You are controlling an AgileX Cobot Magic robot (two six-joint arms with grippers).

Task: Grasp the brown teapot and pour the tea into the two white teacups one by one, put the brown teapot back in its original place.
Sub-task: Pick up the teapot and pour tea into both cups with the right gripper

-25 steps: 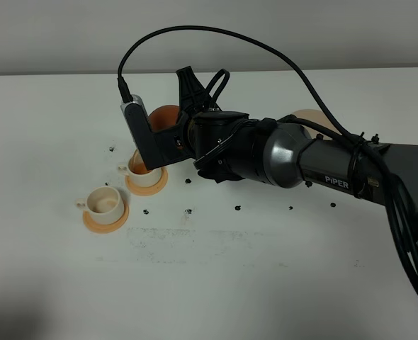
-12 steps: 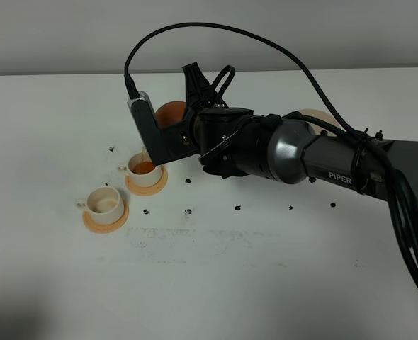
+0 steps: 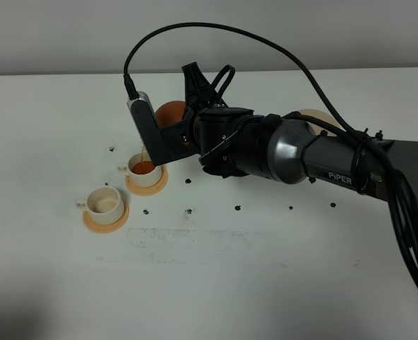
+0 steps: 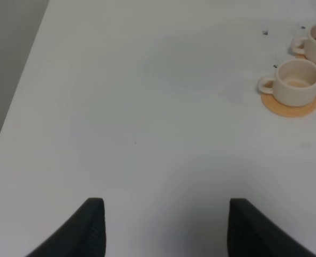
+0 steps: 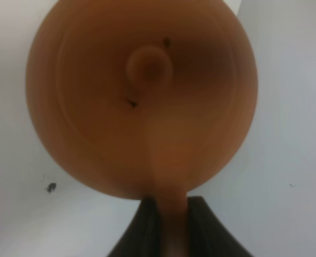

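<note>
My right gripper (image 3: 180,129) reaches across to the left and is shut on the side handle of the brown teapot (image 3: 169,113). It holds the pot tilted above the farther white teacup (image 3: 144,170). A thin stream runs into that cup, which holds orange-brown tea. The nearer teacup (image 3: 104,202) looks empty. Each cup stands on an orange saucer (image 3: 90,222). In the right wrist view the teapot (image 5: 142,96) fills the frame, handle between the fingers (image 5: 198,227). The beige coaster (image 3: 307,117) lies partly behind the arm. My left gripper (image 4: 163,230) is open over bare table, both cups (image 4: 296,81) far off.
The white table (image 3: 216,283) carries small dark marks around the cups and along the middle. The right arm and its black cable (image 3: 216,32) span the table from the right edge to the cups. A grey wall runs behind the table's far edge.
The right arm has shifted slightly up and to the right with the teapot. Tea now shows in the farther cup. In the last half second almost nothing has moved.
</note>
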